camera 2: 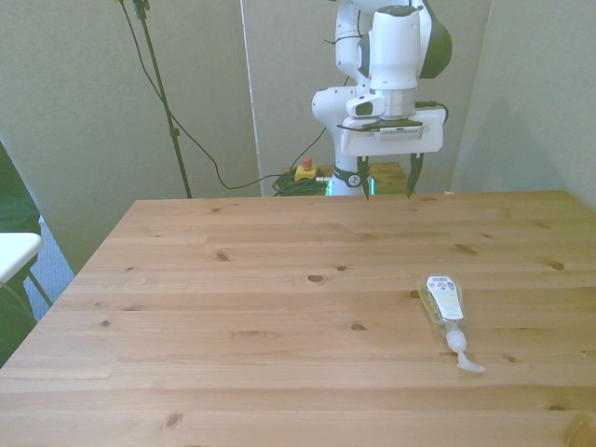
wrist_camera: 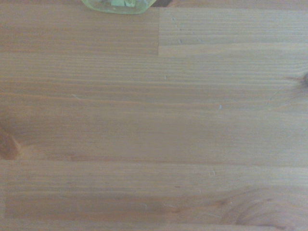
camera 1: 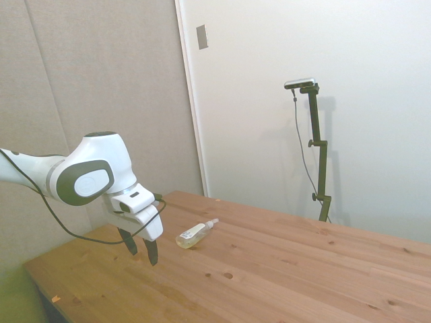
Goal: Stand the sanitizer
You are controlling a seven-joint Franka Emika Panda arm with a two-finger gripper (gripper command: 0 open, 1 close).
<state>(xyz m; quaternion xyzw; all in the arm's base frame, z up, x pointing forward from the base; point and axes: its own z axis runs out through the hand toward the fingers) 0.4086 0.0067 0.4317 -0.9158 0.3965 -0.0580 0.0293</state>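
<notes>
nearest the front cam lies the sanitizer (camera 2: 444, 305), flat on its side on the wooden table (camera 2: 261, 317), not yet stood up. its cap end w/ the thin nozzle points toward the table's near edge, base end points back toward the pincer (camera 2: 388, 178). pale yellowish liquid shows thru the clear body, white label patch on top.

pincer hangs above the table near the far edge, fingers pointing down, spread apart w/ nothing between them, so it's released. bottle sits well apart from it, out ahead of the fingers and off toward the front view's right. no contact.

side view: pincer (camera 1: 139, 248) hovers over the wood, bottle (camera 1: 195, 233) lies beyond it on the boards, nozzle aimed away from the arm.

wrist cam: mostly bare wood grain (wrist_camera: 154, 125), only a sliver of the bottle's yellow-green base (wrist_camera: 118, 6) at the frame edge, blurry.
</notes>
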